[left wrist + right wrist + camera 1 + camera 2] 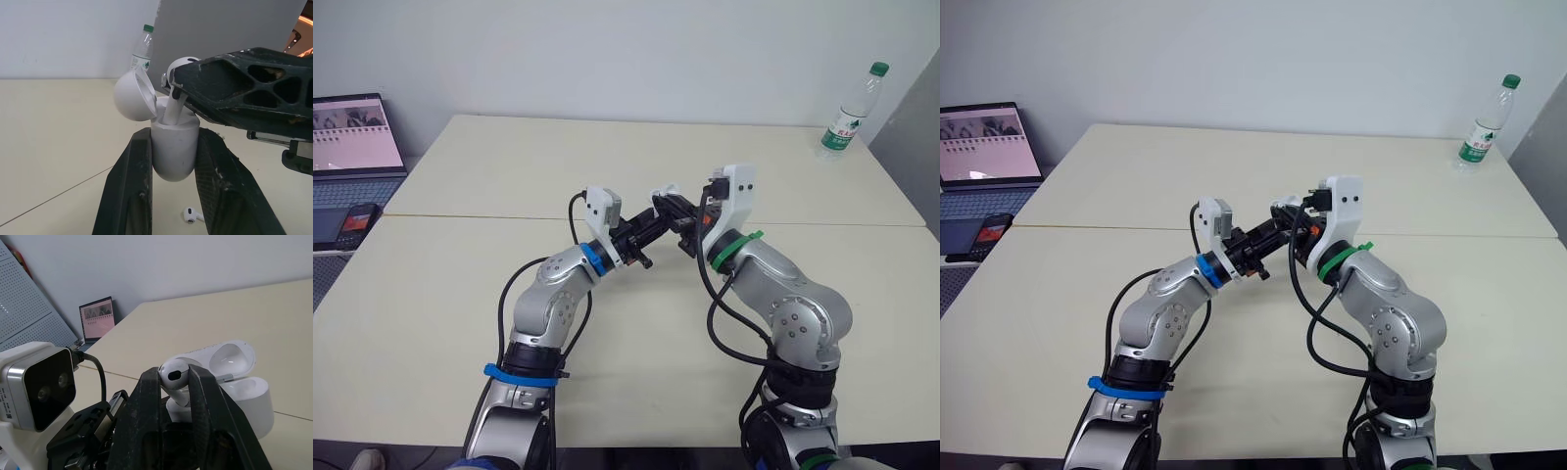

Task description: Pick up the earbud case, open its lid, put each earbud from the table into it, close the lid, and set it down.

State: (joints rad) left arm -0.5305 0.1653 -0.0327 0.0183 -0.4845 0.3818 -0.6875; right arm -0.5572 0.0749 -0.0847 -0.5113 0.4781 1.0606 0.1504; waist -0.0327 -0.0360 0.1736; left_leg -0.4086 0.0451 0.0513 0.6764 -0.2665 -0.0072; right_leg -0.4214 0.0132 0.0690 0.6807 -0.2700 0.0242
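So our right gripper (174, 382) was clamped on the head of one earbud (172, 105), stem pointing down and just poking into the open earbud case (249, 396). The left gripper (173, 139) was pinching that case by its sides, holding it up off the worktop (509, 166), with the lid (128, 95) flipped back. The second earbud (191, 214) was lying on the worktop below the case.

What worried us here: the bud looked tilted, not lined up straight with its slot. We figured that pushing down like that could jam the stem on the rim, or twist the smooth, rounded case out of the left gripper's pinch. Letting go too early could also tip the bud out onto the worktop. And the right gripper's fingers sat close to the lid, so a small sideways drift might knock it shut on the bud
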